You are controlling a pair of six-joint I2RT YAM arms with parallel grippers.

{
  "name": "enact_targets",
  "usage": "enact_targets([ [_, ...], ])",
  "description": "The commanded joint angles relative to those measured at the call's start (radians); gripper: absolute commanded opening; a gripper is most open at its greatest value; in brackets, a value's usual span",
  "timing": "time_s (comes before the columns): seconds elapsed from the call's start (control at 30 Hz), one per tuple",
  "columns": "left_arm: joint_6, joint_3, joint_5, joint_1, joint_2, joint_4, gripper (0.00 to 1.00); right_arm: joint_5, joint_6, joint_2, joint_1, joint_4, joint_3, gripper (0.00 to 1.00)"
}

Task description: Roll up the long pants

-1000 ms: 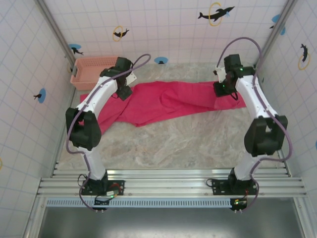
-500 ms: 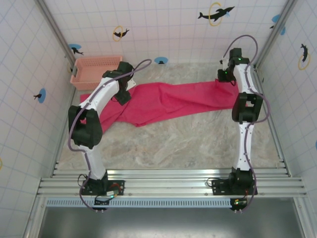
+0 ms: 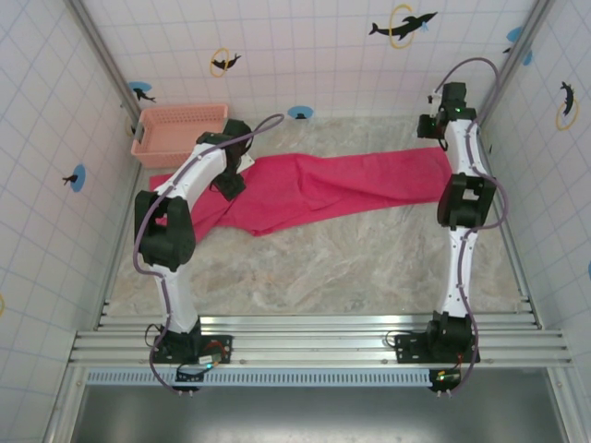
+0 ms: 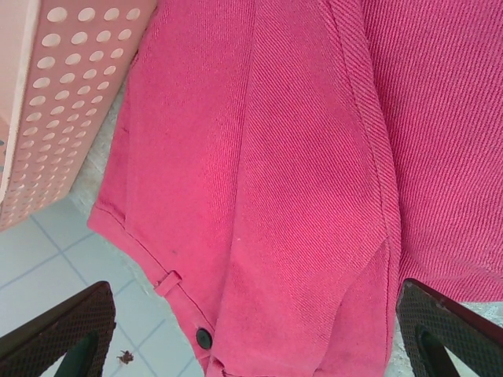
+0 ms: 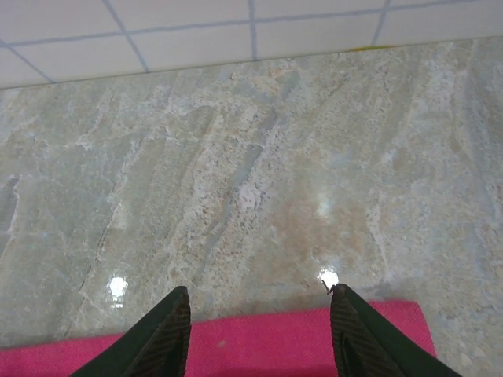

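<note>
From above, the long pants [image 3: 323, 185] are lying spread across the far part of the worktop [image 3: 323, 268]. The left hand [image 3: 231, 178] is hanging over their left end near the basket [image 3: 180, 129], and the right hand [image 3: 430, 126] is hanging near their right end. The left wrist camera is adding the waistband's button [image 4: 203, 338], with that hand's fingers [image 4: 59, 330] gaping wide above the cloth. The right wrist camera is showing its fingers [image 5: 161, 334] standing moderately apart, empty, at the pants' edge.
</note>
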Motion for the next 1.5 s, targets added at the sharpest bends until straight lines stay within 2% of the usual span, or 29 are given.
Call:
enact_targets([
  [0.0,-0.029,-0.011,0.018,0.005,-0.032,-0.008,0.94,0.018,-0.012,-0.220,-0.051,0.021,-0.119,0.54],
  [0.1,-0.038,-0.061,0.043,0.004,-0.056,0.022,0.94,0.026,-0.047,-0.394,-0.070,0.041,-0.323,0.58],
  [0.27,-0.058,-0.120,0.060,0.004,-0.092,0.030,0.94,-0.031,-0.063,-0.566,-0.122,-0.007,-0.580,0.59],
  [0.37,-0.067,-0.137,0.100,0.004,-0.113,0.050,0.94,-0.094,-0.045,-0.636,-0.159,0.069,-0.765,0.59],
  [0.5,-0.078,-0.117,0.135,0.004,-0.112,0.032,0.94,-0.224,-0.041,-0.633,-0.185,0.138,-0.883,0.57],
  [0.7,-0.079,-0.106,0.142,0.006,-0.102,0.019,0.93,-0.420,-0.075,-0.508,-0.185,0.173,-0.868,0.52],
  [0.93,-0.077,-0.097,0.122,0.004,-0.081,0.002,0.93,-0.472,-0.069,-0.385,-0.183,0.139,-0.774,0.49],
  [1.0,-0.076,-0.095,0.118,0.005,-0.078,-0.002,0.93,-0.488,-0.069,-0.369,-0.183,0.135,-0.768,0.41],
  [1.07,-0.075,-0.092,0.115,0.005,-0.075,-0.007,0.94,-0.500,-0.070,-0.360,-0.183,0.134,-0.764,0.20],
  [1.13,-0.074,-0.092,0.115,0.004,-0.074,-0.009,0.93,-0.478,-0.073,-0.366,-0.184,0.134,-0.767,0.01],
  [1.33,-0.070,-0.092,0.114,0.004,-0.070,-0.011,0.93,-0.304,-0.054,-0.432,-0.207,0.178,-0.749,0.00],
  [1.47,-0.061,-0.091,0.113,0.004,-0.067,-0.015,0.94,-0.220,-0.025,-0.440,-0.222,0.171,-0.666,0.00],
])
